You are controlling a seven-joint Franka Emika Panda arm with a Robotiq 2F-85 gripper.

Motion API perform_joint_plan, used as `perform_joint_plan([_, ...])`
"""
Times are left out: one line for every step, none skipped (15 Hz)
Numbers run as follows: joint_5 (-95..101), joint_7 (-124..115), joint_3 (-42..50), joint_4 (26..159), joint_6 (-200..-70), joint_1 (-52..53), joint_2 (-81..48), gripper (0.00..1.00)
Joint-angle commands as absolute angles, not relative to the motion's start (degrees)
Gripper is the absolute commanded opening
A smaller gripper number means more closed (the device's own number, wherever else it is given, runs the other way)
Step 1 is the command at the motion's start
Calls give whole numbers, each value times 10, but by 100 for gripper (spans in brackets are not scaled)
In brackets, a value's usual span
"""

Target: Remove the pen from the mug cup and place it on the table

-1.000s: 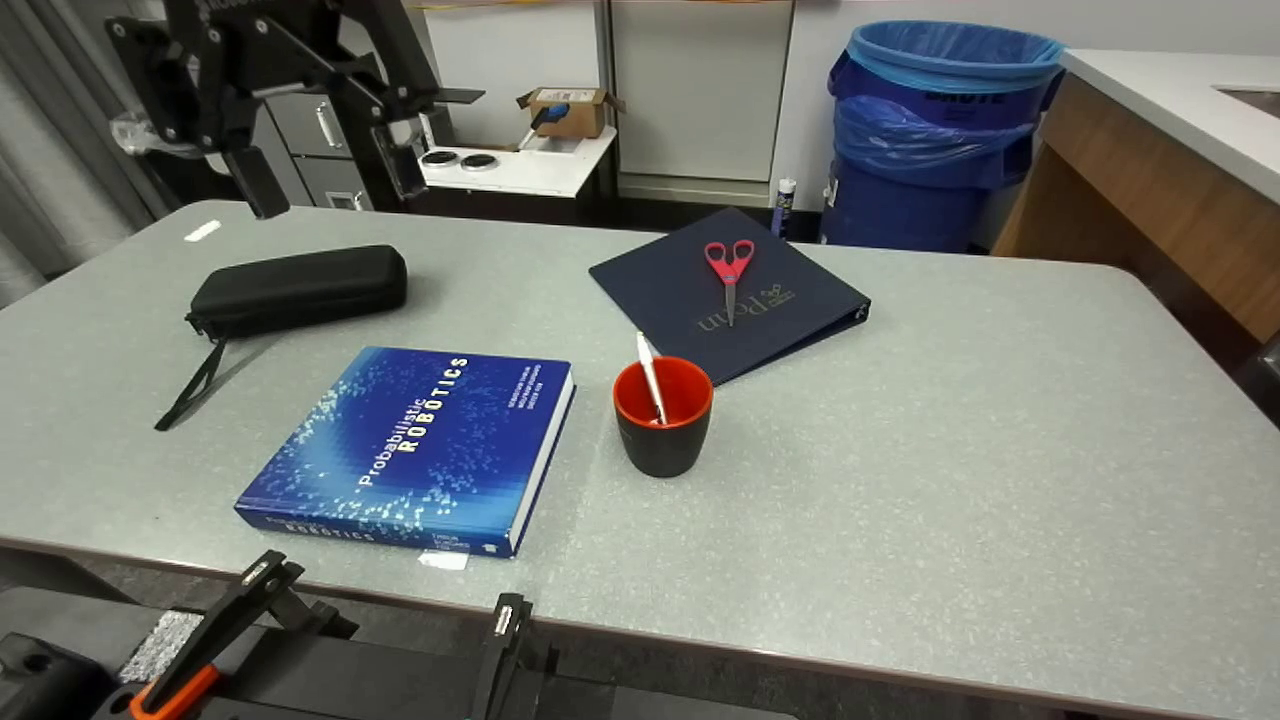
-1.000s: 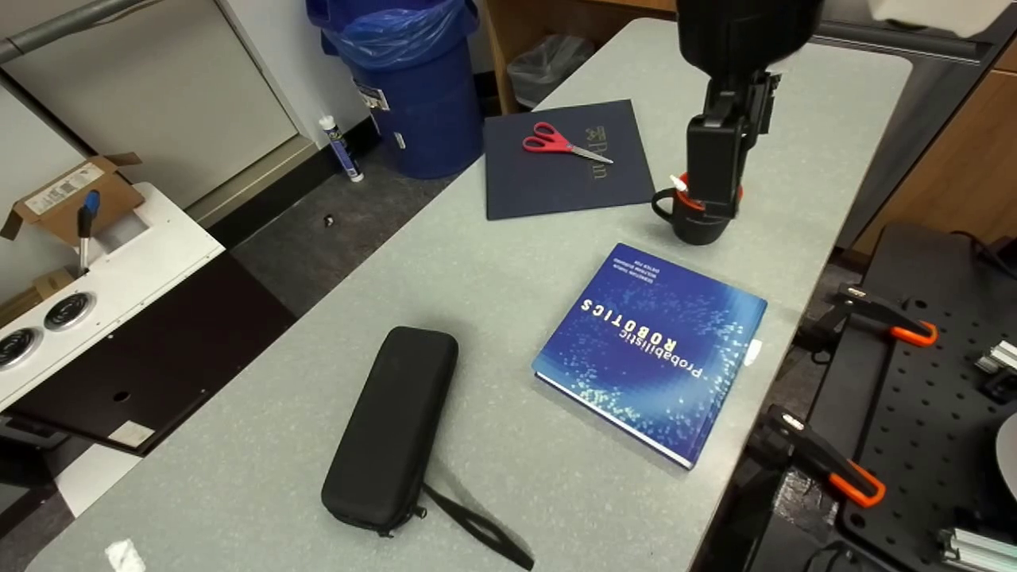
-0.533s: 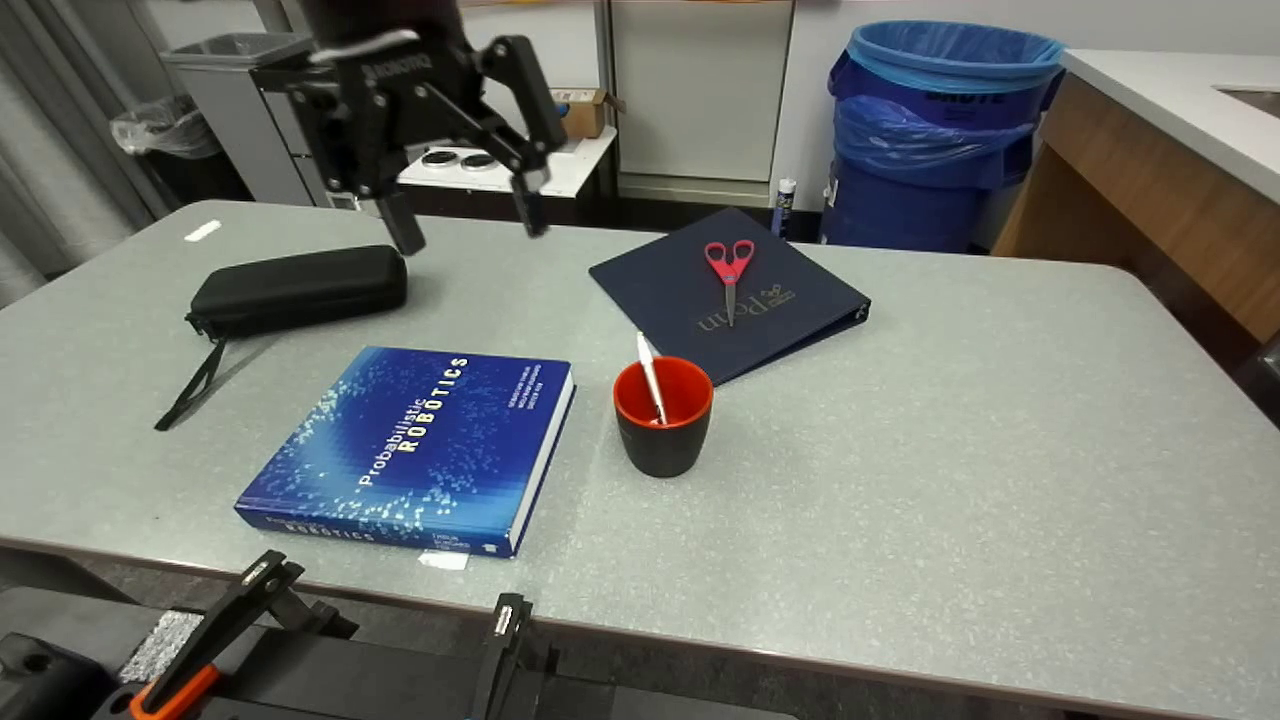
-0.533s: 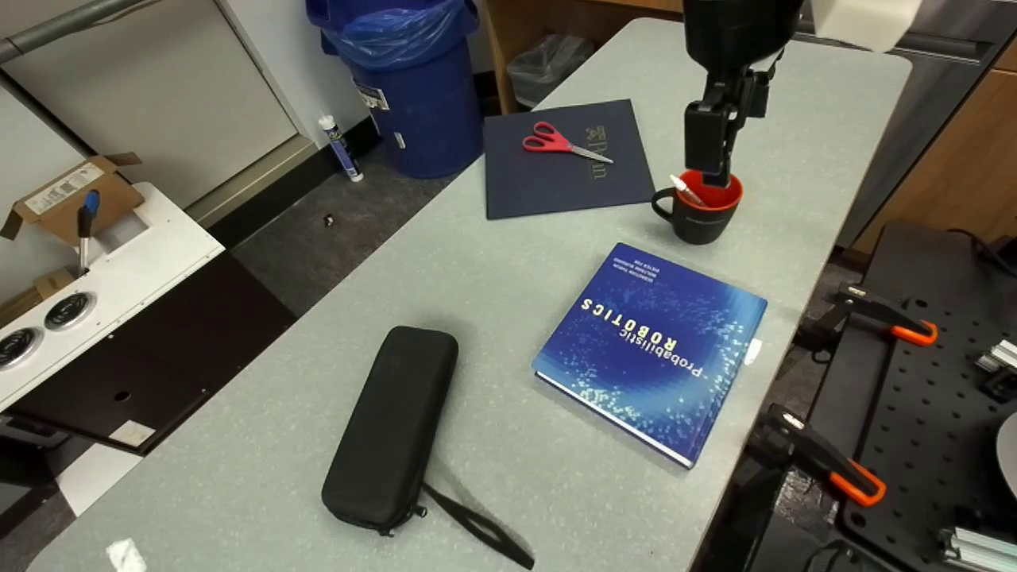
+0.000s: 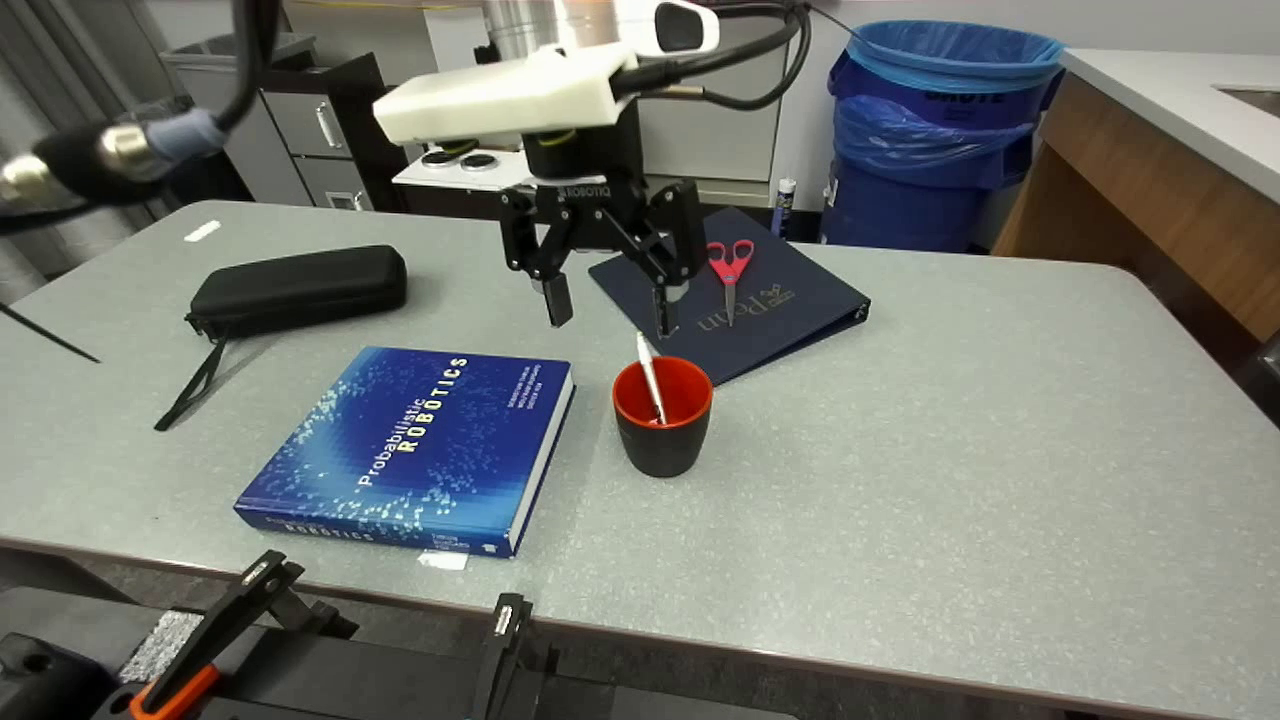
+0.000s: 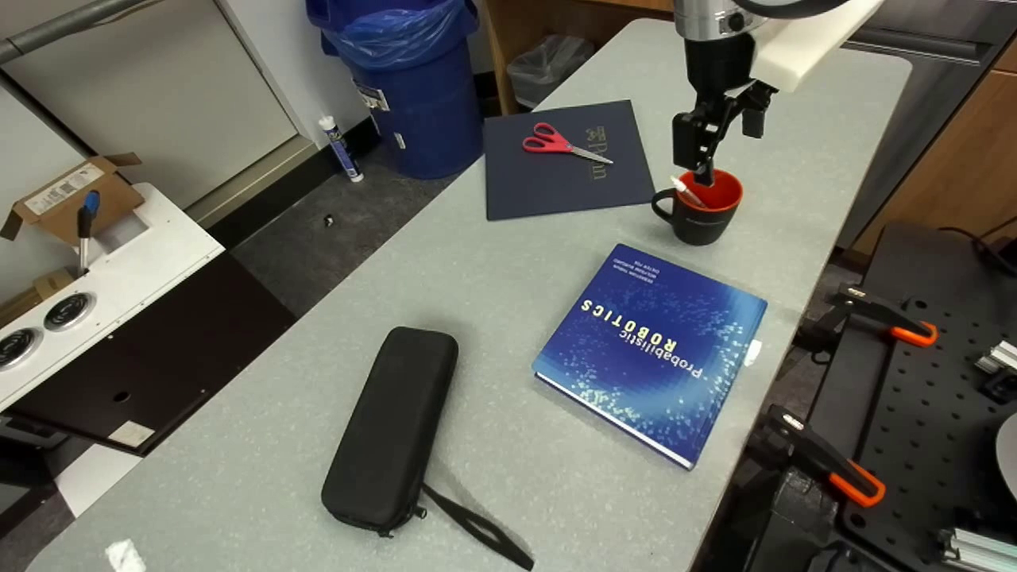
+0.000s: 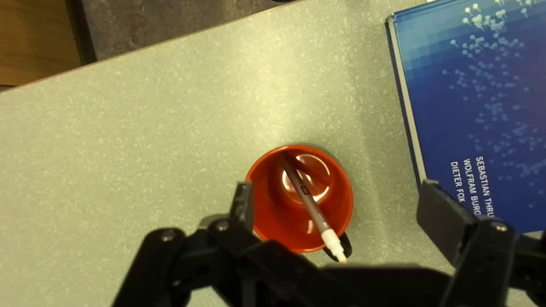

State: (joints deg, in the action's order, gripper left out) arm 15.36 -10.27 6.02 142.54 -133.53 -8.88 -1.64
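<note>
Table (image 5: 900, 490), speckled, near blue bin (image 5: 900, 200)

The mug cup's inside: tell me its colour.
Orange-red inside the mug cup; it shows best in the wrist view.

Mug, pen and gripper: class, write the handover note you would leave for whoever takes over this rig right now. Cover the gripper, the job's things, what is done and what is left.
Gripper: open, holding nothing, raised above the table near the mug cup.
Pen: leaning inside the mug cup, white end sticking out past the rim on the handle side.
Mug cup: upright on the table, beside the blue book but apart from it.
Done: gripper open and near; pen not yet gripped.
Left: grip the pen, lift it out, lay it on the table.
</note>
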Motion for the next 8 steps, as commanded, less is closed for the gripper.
perform_joint_plan([152, -104, 67, 1421, -1334, -82, -21, 100])
perform_joint_plan([152, -106, 67, 1419, -1334, -82, -22, 100])
perform_joint_plan([152, -106, 67, 1418, -1334, -82, -22, 100])
perform_joint_plan([145, -111, 65, 1399, -1332, -80, -47, 100])
perform_joint_plan([141, -111, 66, 1392, -1332, -80, -57, 100])
perform_joint_plan([141, -115, 67, 1387, -1337, -80, -65, 100])
perform_joint_plan([141, -119, 68, 1378, -1343, -80, -76, 100])
perform_joint_plan([139, -128, 70, 1370, -1349, -81, -86, 100])
